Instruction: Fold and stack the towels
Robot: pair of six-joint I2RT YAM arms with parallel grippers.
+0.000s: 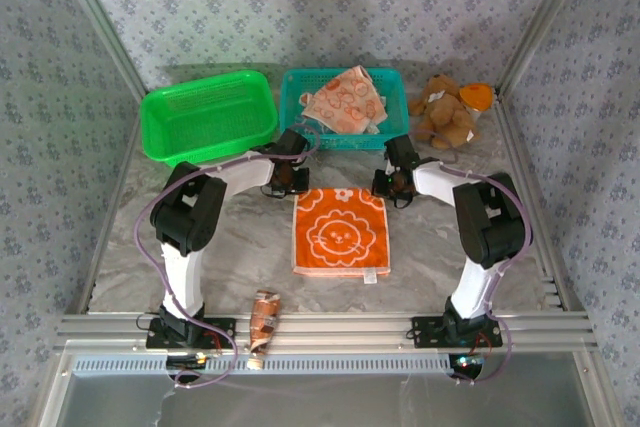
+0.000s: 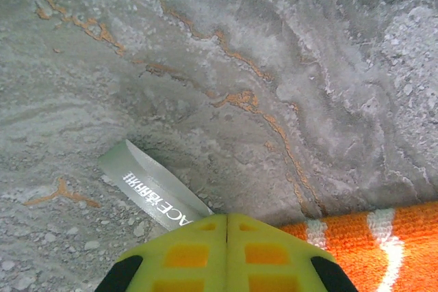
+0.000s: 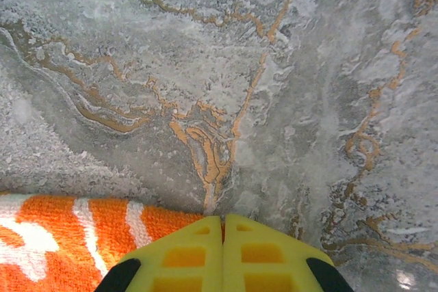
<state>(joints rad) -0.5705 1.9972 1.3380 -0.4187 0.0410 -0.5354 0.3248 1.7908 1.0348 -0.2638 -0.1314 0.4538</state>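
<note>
Left pincer (image 2: 226,217) and right pincer (image 3: 222,219) sit fully closed at far corners of the terry orange towel (image 1: 340,232), its glossy ribbon label (image 2: 147,193) seen from the left wrist on the veined counter (image 2: 287,39).

Left arm (image 1: 185,247) and right arm (image 1: 480,257) are wearing white link shells between bulky black joint housings. A mauve-grey cable (image 1: 148,232) is looping alongside each. Black base plates (image 1: 190,331) are sitting under both. Left gripper (image 2: 226,218) and right gripper (image 3: 222,218) are showing lime-yellow fingers with orange-tinted recessed squares, with black behind.
</note>
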